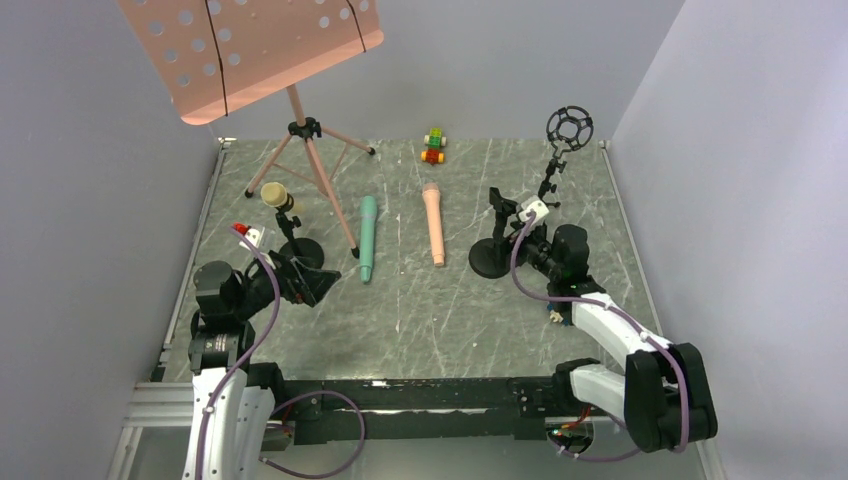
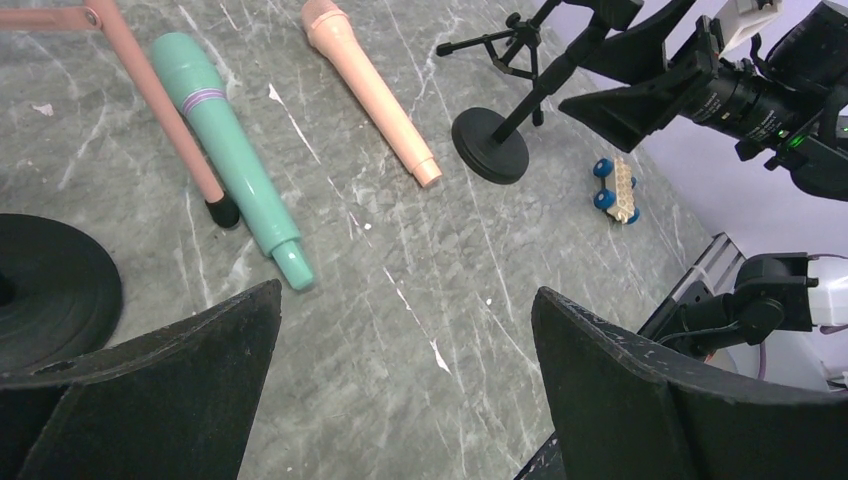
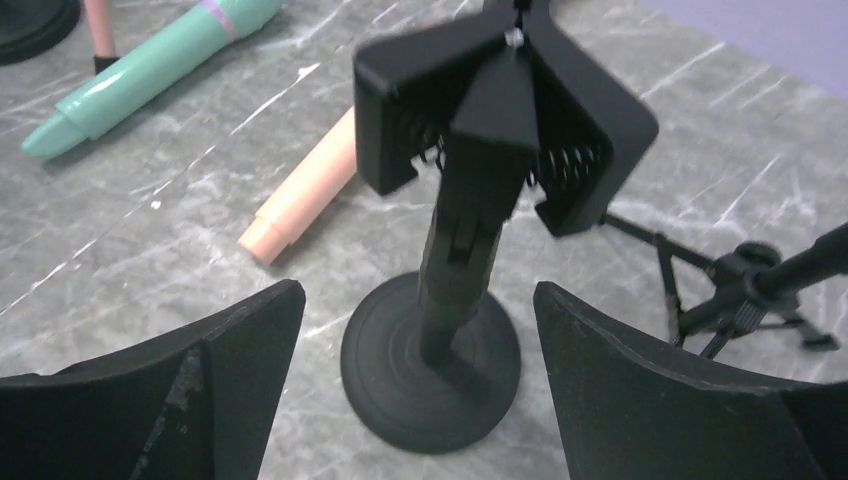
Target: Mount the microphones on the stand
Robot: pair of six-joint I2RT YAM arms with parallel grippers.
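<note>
A teal-green microphone (image 1: 367, 238) and a salmon pink microphone (image 1: 433, 222) lie side by side mid-table. A pale yellow microphone (image 1: 275, 195) sits tilted in the clip of the left black stand (image 1: 300, 250). My left gripper (image 1: 310, 285) is open and empty beside that stand's round base (image 2: 50, 285); the teal (image 2: 230, 150) and pink (image 2: 370, 90) microphones lie ahead of it. My right gripper (image 3: 418, 310) is open, its fingers either side of the right stand's pole without touching. That stand's spring clamp (image 3: 500, 100) is empty above its base (image 3: 430, 365).
A pink music stand (image 1: 255, 45) on a tripod stands at the back left, one leg (image 2: 160, 110) next to the teal microphone. A black tripod with a ring mount (image 1: 568, 127) stands at the back right. Toy-brick cars sit at the back (image 1: 434, 145) and near the right arm (image 2: 615, 190).
</note>
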